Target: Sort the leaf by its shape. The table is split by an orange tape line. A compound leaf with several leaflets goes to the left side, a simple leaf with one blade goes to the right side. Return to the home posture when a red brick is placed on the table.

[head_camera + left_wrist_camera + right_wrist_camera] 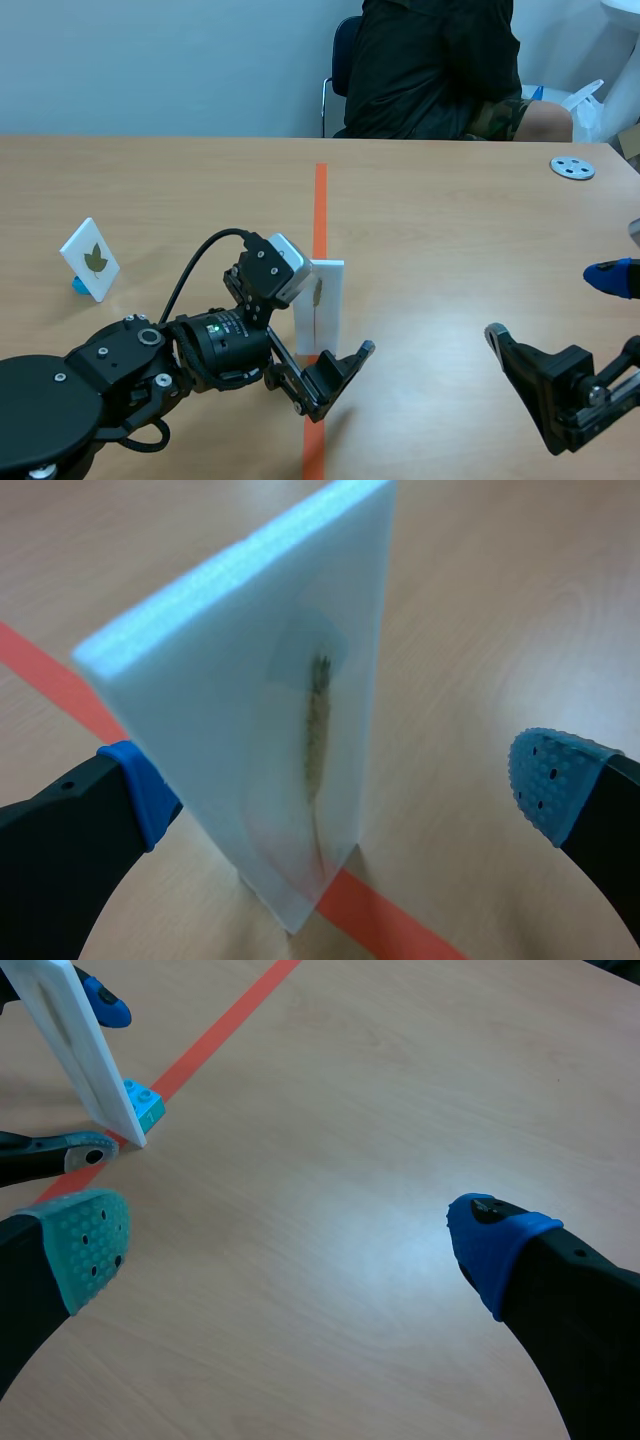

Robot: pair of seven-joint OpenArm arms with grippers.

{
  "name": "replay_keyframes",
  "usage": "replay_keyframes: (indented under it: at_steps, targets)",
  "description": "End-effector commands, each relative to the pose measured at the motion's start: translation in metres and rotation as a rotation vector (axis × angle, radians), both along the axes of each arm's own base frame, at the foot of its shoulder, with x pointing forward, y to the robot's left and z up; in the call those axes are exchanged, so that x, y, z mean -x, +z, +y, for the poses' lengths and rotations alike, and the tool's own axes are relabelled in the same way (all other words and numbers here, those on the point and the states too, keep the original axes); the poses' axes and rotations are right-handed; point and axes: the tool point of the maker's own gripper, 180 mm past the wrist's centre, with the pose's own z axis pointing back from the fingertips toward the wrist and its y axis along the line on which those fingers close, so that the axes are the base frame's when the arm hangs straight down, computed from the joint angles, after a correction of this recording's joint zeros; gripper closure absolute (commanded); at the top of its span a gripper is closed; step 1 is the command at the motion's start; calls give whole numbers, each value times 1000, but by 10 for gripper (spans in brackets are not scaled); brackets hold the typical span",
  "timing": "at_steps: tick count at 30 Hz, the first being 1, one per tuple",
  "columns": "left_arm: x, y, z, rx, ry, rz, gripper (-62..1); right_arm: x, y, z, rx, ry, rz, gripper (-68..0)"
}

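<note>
A white card (pixel 322 300) stands upright on the orange tape line (pixel 320 205), held in a small cyan block (pixel 145 1106). It shows one narrow brownish leaf (pixel 317 730). My left gripper (pixel 335 338) is open around the card (pixel 250 680): one blue pad (pixel 140 790) sits close beside it, the other pad (pixel 555 780) stands well apart. A second white card (pixel 90 258) with an olive leaf stands at the far left. My right gripper (pixel 550 305) hangs open over bare table on the right side, its own view (pixel 290 1235) showing nothing between the fingers.
A person in dark clothes (pixel 430 70) sits across the table. A grey disc (pixel 572 168) lies at the far right. In the right wrist view the card (pixel 75 1040) and the left arm's fingertips (pixel 85 1150) lie ahead of my right gripper.
</note>
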Motion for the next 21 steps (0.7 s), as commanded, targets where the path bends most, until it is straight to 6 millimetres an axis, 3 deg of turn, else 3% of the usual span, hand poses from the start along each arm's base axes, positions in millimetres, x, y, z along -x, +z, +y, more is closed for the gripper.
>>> replay_keyframes:
  at_steps: [1, 7, 21]
  targets:
    - [-7, 10, 0, 21, 12, -30, -623, -4, 9, 3, -6, 9, -31, -679]
    - [-8, 5, 6, 3, 24, -28, -500, -4, 9, 2, -5, 8, -29, -679]
    - [-8, 5, 6, 3, 24, -28, -104, -4, 9, 2, -5, 8, -28, -679]
